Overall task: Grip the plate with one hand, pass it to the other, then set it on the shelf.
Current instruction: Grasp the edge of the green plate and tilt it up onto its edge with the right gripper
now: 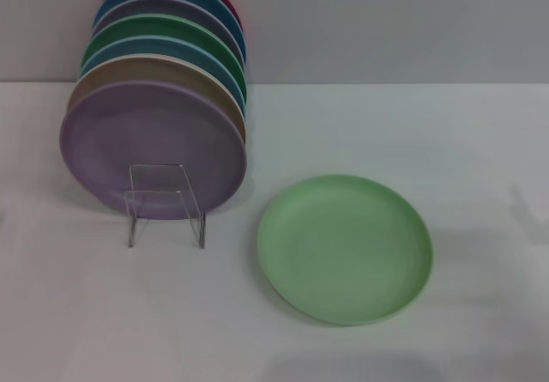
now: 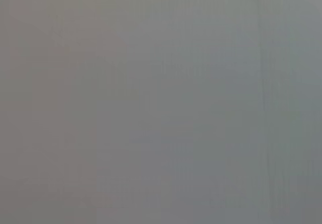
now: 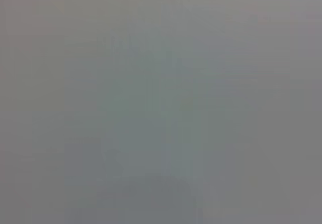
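Observation:
The pale mint-green plate point(image 1: 345, 248) lies flat on the white table, right of centre in the head view. The metal wire shelf point(image 1: 165, 203) stands to its left, with its bent bracket facing the front. A lilac plate point(image 1: 153, 148) leans upright in it. Neither gripper nor arm shows in the head view. Both wrist views show only a plain grey surface, with no fingers and no plate.
Behind the lilac plate a row of several upright plates point(image 1: 167, 47) runs back toward the grey wall: tan, light blue, dark green, blue, red. The white table point(image 1: 77, 313) spreads around the shelf and the mint plate.

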Robot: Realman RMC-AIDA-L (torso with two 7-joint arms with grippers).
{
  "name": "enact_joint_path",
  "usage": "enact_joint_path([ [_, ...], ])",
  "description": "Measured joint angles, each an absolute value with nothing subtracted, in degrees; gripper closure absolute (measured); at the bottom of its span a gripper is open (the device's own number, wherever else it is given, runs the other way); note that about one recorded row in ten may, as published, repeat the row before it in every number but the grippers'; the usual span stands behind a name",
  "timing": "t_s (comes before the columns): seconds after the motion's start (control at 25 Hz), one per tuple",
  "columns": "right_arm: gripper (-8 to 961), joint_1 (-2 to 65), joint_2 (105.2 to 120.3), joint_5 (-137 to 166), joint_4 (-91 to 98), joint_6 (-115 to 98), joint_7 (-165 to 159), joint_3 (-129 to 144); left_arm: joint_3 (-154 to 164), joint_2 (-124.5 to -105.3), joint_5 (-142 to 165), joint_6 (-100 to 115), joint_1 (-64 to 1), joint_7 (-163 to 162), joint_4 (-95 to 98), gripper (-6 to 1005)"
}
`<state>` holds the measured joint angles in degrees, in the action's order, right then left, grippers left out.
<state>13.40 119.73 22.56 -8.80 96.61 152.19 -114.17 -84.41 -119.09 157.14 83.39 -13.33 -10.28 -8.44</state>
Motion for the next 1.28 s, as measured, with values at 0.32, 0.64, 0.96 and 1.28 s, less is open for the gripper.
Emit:
enact_joint_path([
  [0.32,125,12.90,119.02,25.87,-22.33,87.97,145.60,-109.15,-84.28,-119.08,157.14,83.50,-13.09,-10.28,-8.59,201],
  [0.64,125,8.81,118.54,61.91,-67.04,46.41,100.49,-103.10,-84.28,-119.08,157.54,83.48,-13.11,-10.28,-8.64,202],
  [0.96,126,19.83,118.66,135.66,-87.06,56.53,28.06,-103.09,-84.08,-119.08,157.58,83.27,-13.51,-10.35,-8.42,202],
  [1.28,127,27.66,117.99,148.90,-79.97,72.39,19.49,-108.18,-82.97,-119.08,157.56,83.05,-14.08,-10.33,-8.71,202],
])
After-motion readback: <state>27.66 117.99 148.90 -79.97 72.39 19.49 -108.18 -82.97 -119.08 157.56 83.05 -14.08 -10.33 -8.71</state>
